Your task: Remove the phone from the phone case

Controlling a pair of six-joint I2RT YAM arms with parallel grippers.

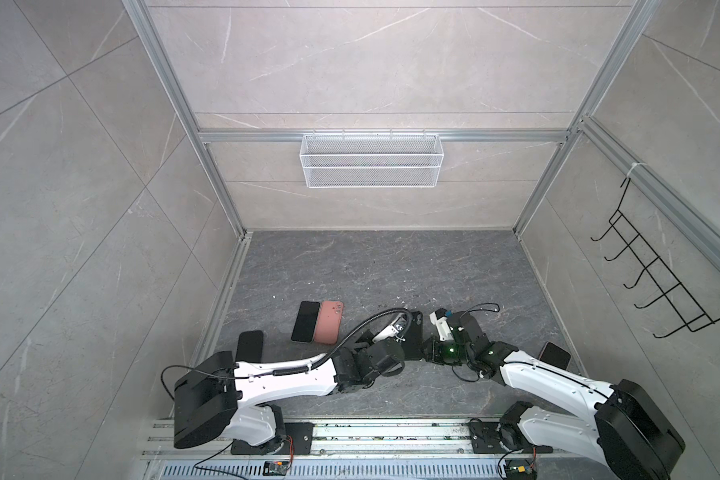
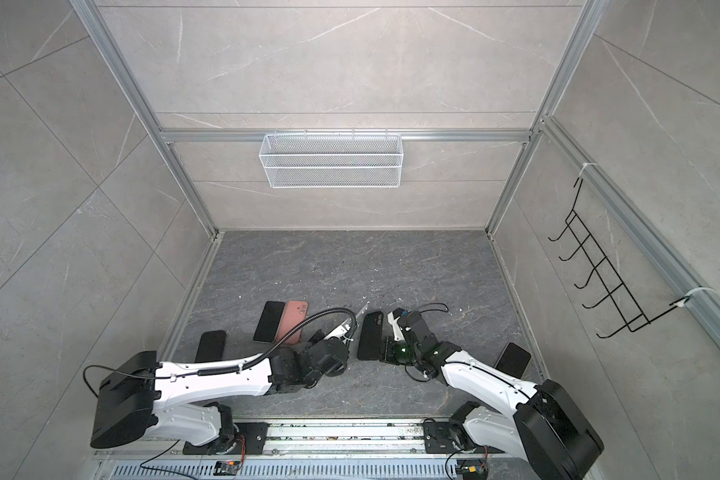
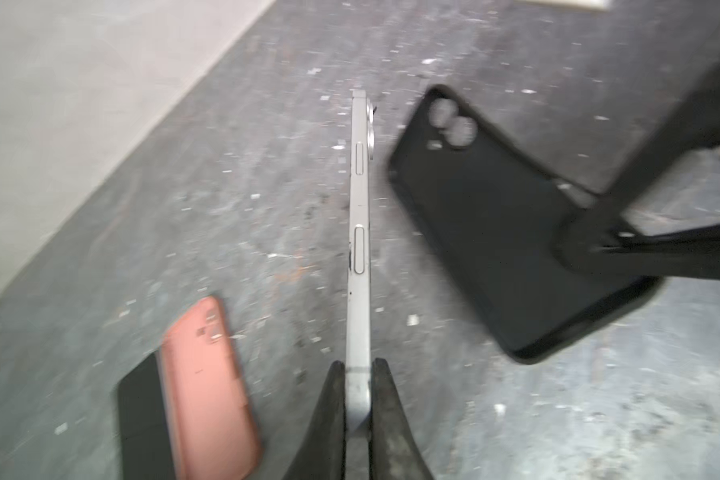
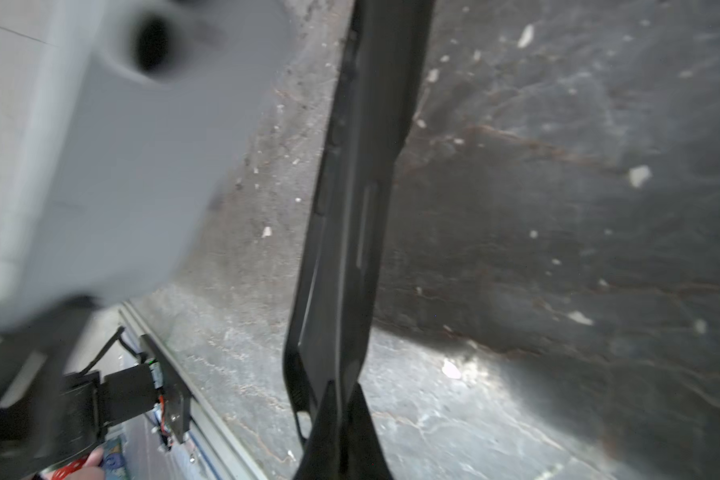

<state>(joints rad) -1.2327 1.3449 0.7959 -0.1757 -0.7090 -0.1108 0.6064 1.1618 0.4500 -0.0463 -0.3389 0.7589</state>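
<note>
Left pincer (image 3: 357, 374) clamps the bottom end of the silver phone (image 3: 359, 232), which is fully clear of the black phone case (image 3: 487, 232). Right pincer (image 4: 344, 388) pinches that case's rim. In both top views the case is at three o'clock from the phone, and a pink phone (image 1: 329, 322) lies at nine o'clock on the surface (image 1: 391, 270).

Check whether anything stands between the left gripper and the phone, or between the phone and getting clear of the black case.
Nothing visible does. The left gripper is shut directly on one end of the phone. The phone is wholly outside the black case, which the right gripper pinches beside it, floor showing between them.
</note>
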